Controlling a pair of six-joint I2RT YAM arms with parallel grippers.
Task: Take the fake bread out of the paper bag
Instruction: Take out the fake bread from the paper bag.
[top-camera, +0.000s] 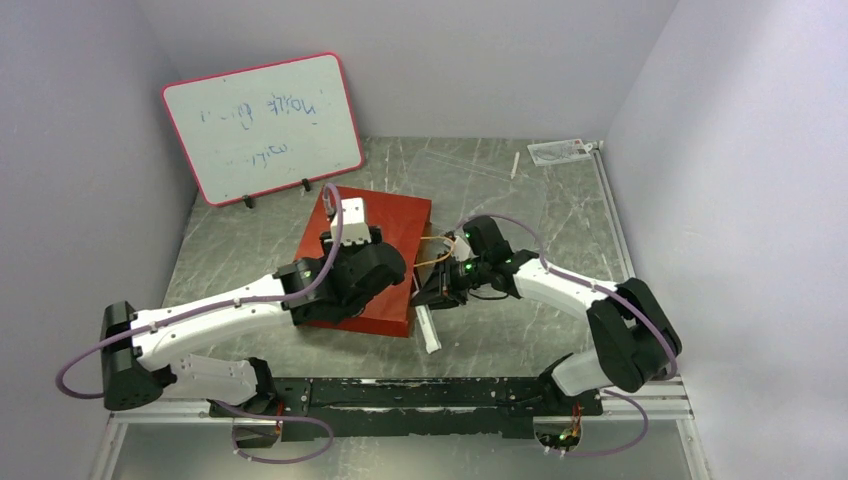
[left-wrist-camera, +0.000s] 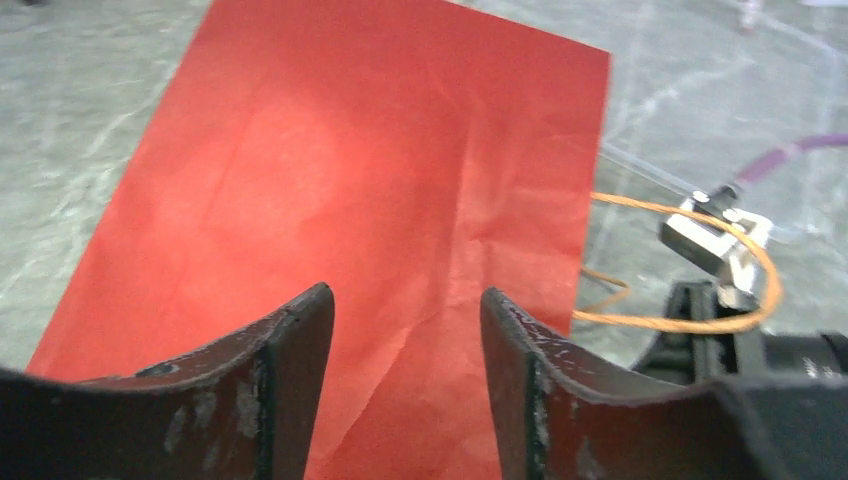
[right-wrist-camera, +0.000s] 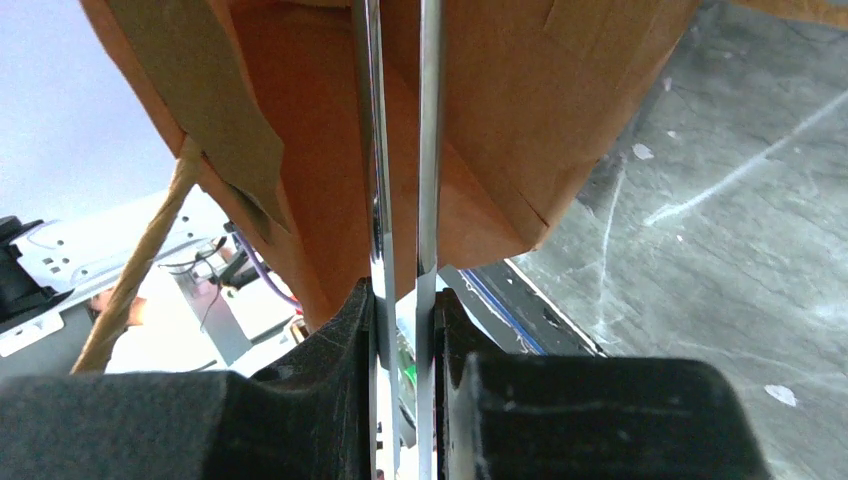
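The red paper bag (top-camera: 402, 222) lies flat on the table, its mouth and brown looped handles (top-camera: 440, 250) facing right. My left gripper (top-camera: 352, 225) hovers just above the bag's red side (left-wrist-camera: 380, 150), jaws open and empty (left-wrist-camera: 405, 300). My right gripper (top-camera: 440, 287) is at the bag's mouth, shut on long thin metal tweezers (right-wrist-camera: 400, 150). The tweezers reach into the bag's brown kraft inside (right-wrist-camera: 510, 100). A handle (right-wrist-camera: 150, 250) hangs at the left of the right wrist view. The fake bread is hidden.
A whiteboard (top-camera: 262, 125) stands at the back left. A flat clear packet (top-camera: 560, 150) and a small white stick (top-camera: 515, 165) lie at the back right. The back end of the tweezers sticks out by the bag's near right corner. Grey walls close in on three sides.
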